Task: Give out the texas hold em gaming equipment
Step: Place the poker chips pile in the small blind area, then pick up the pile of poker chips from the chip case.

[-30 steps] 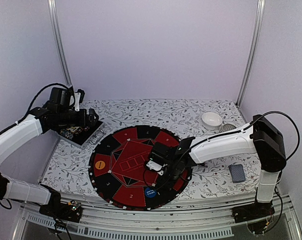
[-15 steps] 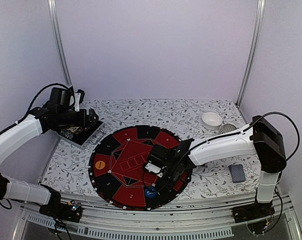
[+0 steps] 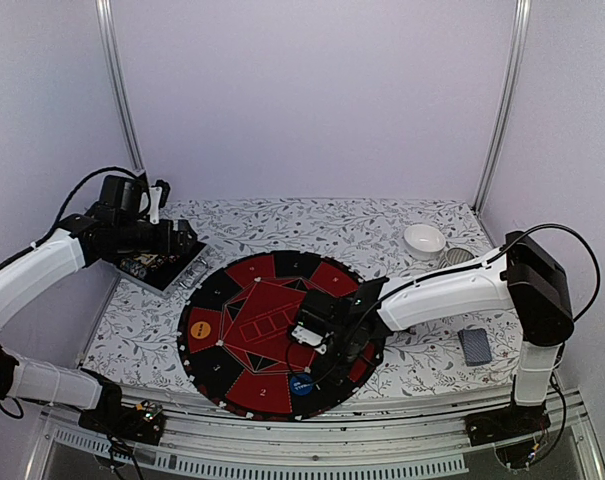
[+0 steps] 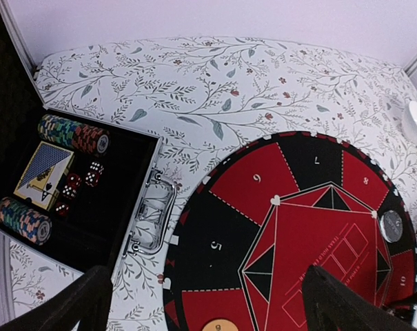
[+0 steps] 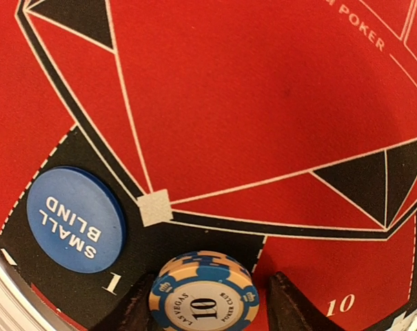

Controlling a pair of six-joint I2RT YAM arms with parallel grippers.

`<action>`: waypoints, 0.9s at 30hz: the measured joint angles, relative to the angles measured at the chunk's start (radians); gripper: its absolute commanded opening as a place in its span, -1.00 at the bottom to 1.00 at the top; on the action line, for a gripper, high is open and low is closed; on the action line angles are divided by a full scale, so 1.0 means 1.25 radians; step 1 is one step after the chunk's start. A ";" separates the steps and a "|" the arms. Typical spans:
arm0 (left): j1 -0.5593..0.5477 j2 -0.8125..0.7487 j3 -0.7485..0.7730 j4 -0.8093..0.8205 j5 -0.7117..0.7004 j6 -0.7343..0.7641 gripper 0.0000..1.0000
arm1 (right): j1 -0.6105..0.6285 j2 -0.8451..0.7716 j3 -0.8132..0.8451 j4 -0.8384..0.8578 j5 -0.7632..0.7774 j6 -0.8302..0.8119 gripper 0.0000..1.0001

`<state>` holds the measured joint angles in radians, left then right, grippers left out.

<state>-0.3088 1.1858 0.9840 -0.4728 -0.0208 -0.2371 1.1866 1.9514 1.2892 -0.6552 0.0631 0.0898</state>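
Right gripper (image 5: 205,314) stands part-open astride a chip stack (image 5: 202,293) resting on the red-and-black mat (image 5: 263,103), just beside the blue button (image 5: 76,219); its fingertips (image 5: 285,303) are cut off. Left gripper (image 4: 208,307) gapes wide, empty.

A short stack of blue-and-cream chips (image 5: 203,293), the top one marked 10, stands flat near the rim of the red-and-black mat (image 5: 263,103), between its numbers 1 and 10 and between the fingers of my right pincer (image 5: 211,307). Just beside it the blue SMALL BLIND button (image 5: 76,219) lies face up. The orange button (image 3: 203,325) lies flat at the mat's left side. A grey-blue-backed deck (image 3: 474,346) rests off the mat, to its right.
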 measured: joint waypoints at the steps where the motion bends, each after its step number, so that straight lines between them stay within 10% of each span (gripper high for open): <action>1: 0.000 0.000 0.000 -0.001 0.000 0.000 0.96 | 0.000 0.000 0.000 -0.001 0.002 0.001 0.40; 4: 0.003 0.000 0.000 -0.002 0.000 0.000 0.96 | 0.000 0.000 0.005 -0.011 0.005 0.001 0.99; 20: 0.136 0.117 0.056 -0.018 -0.008 0.028 0.96 | -0.013 -0.125 0.052 -0.038 0.028 -0.041 0.97; 27: 0.233 0.242 0.133 -0.070 -0.138 0.056 0.25 | -0.099 -0.270 -0.029 0.018 0.028 -0.083 0.97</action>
<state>-0.0170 1.4887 1.1500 -0.5598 -0.1936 -0.1673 1.0634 1.6138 1.2526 -0.6323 0.0986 -0.0135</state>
